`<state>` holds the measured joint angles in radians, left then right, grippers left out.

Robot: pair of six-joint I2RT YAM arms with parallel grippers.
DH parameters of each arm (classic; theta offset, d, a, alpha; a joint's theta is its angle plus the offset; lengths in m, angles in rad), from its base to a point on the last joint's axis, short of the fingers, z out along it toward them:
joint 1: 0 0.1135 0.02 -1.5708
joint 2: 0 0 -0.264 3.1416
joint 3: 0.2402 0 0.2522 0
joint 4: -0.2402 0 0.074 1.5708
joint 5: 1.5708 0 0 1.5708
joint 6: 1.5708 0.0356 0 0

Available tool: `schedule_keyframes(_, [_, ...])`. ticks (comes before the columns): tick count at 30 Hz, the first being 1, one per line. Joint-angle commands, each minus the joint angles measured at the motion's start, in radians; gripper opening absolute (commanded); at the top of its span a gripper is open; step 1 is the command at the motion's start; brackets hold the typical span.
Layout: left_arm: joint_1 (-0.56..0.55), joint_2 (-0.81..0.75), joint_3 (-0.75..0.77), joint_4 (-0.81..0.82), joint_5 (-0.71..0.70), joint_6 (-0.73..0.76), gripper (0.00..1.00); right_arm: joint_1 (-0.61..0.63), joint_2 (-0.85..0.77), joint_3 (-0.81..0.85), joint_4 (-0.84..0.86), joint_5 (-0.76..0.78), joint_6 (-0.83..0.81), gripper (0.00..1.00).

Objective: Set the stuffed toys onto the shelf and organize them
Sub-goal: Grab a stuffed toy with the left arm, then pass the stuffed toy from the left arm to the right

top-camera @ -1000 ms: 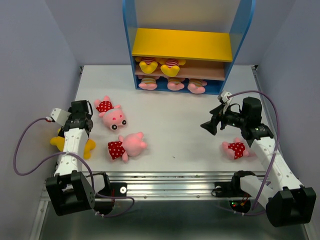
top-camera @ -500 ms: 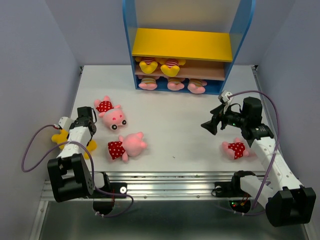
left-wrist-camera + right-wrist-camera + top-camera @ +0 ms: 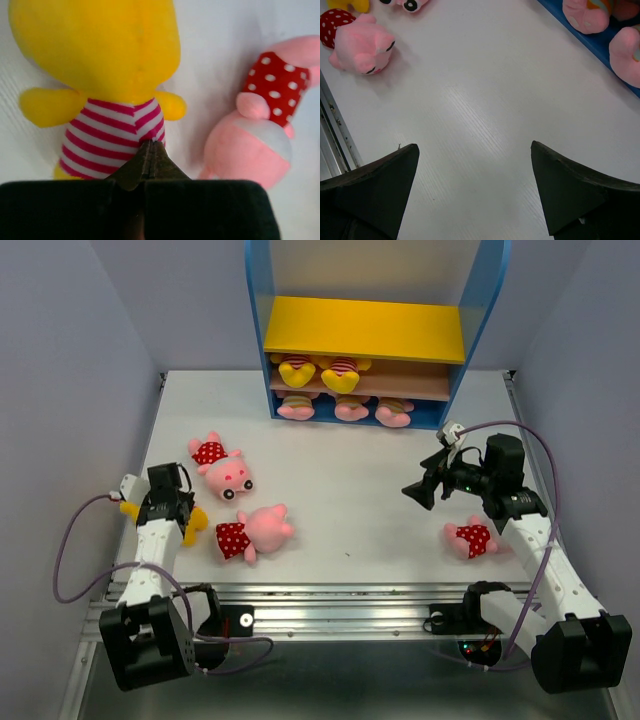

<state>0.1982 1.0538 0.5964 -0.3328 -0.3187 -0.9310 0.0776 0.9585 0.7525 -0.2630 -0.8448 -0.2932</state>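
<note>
A yellow bear (image 3: 100,50) in a red-striped shirt lies at the table's left edge, mostly hidden under my left arm in the top view (image 3: 194,521). My left gripper (image 3: 151,145) (image 3: 168,502) is shut, its tips pinching a fold of the bear's shirt. Two pink pigs in red dotted outfits (image 3: 222,468) (image 3: 252,532) lie just right of it; one (image 3: 265,125) shows beside the bear. A third pig (image 3: 472,537) lies at the right. My right gripper (image 3: 418,492) (image 3: 475,147) hangs open above bare table. The shelf (image 3: 365,328) stands at the back.
Two yellow bears (image 3: 320,371) sit on the shelf's brown middle board and three pink pigs (image 3: 350,410) on its blue base (image 3: 592,44). Grey walls close in both sides. A metal rail (image 3: 340,592) runs along the near edge.
My left gripper swung down onto the yellow bear and went from open to shut on its shirt. The bear shifted slightly up the table. The right arm has not moved.
</note>
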Motion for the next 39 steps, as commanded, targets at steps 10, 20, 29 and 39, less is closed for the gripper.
schedule_keyframes(10, [0.001, -0.439, -0.043, 0.284, 0.555, 0.253, 0.0, -0.007, -0.01, 0.001, 0.005, -0.005, -0.015, 0.98])
schedule_keyframes(20, [-0.117, -0.505, -0.041, 0.587, 1.069, 0.298, 0.0, -0.007, -0.017, 0.001, -0.008, -0.069, -0.029, 0.98])
schedule_keyframes(29, [-0.509, -0.375, -0.018, 0.747, 1.13, 0.268, 0.0, -0.007, 0.037, 0.08, -0.473, -0.433, -0.725, 1.0])
schedule_keyframes(39, [-0.764, -0.14, -0.011, 0.897, 1.072, 0.228, 0.0, -0.007, 0.06, 0.211, -0.613, -0.447, -1.044, 1.0])
